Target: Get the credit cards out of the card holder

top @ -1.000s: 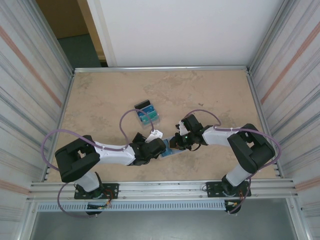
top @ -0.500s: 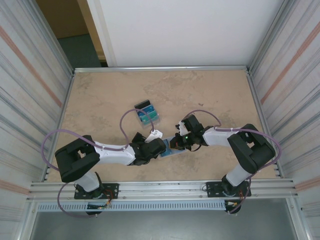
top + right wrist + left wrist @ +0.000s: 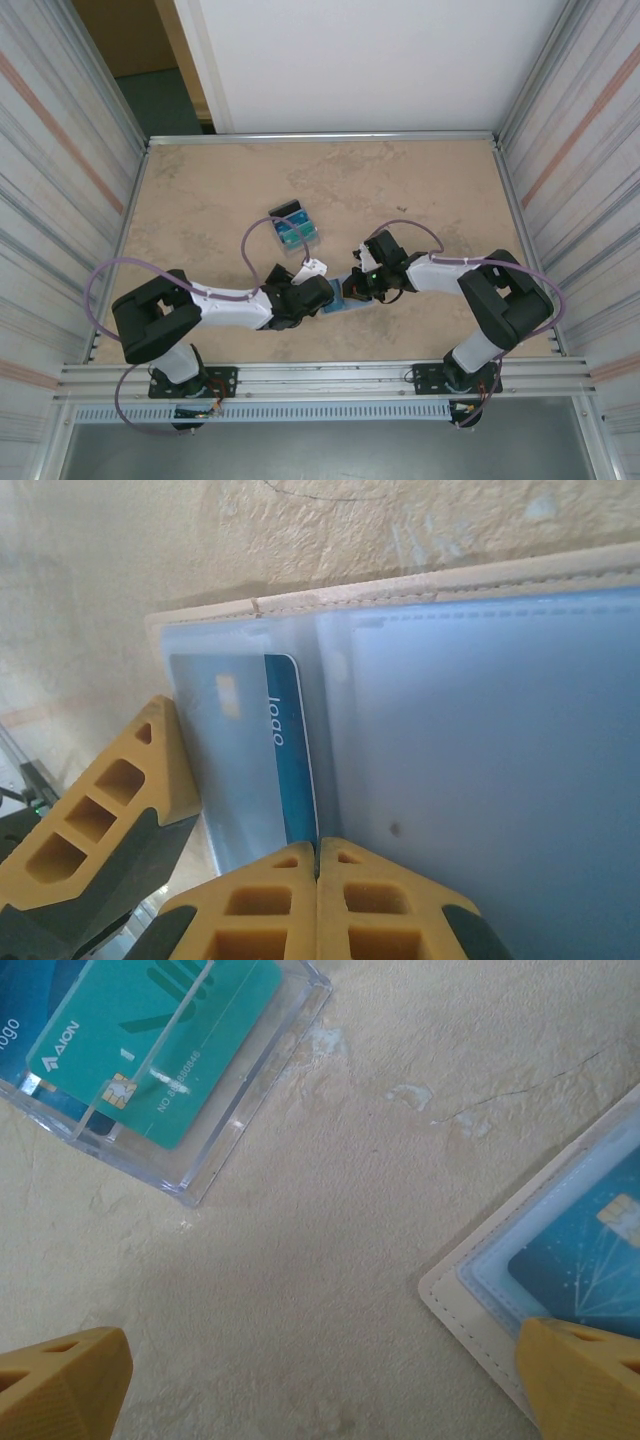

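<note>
Your right claw looks pinched on the blue card, card holder just ahead; your left claw, spread, has it at one fingertip.

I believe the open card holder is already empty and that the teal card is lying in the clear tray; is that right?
Not quite: the card holder is not empty. The right wrist view shows a blue card tucked in its pocket. The rest holds: the teal card is lying in the clear tray.
</note>
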Controlling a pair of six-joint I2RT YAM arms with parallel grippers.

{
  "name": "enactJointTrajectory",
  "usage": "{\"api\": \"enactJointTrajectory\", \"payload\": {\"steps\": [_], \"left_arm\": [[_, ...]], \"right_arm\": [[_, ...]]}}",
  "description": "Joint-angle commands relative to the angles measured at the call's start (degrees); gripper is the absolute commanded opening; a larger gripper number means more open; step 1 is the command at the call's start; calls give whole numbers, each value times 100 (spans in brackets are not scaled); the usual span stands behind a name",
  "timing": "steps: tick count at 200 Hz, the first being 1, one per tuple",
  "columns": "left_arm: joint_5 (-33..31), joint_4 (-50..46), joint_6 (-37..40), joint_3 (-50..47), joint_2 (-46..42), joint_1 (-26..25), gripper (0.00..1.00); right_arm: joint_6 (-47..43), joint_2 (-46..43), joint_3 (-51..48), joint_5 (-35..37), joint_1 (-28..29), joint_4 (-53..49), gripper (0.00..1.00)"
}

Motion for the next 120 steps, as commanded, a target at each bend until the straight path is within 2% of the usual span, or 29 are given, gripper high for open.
{"api": "enactJointTrajectory", "payload": {"steps": [1, 120], "left_arm": [[-152, -327, 12, 65, 148, 29, 99], [-221, -329, 115, 114, 221, 62, 99]], "right_arm": [[-238, -100, 121, 379, 2, -556, 0], [-482, -250, 291, 805, -29, -1037, 0]]}}
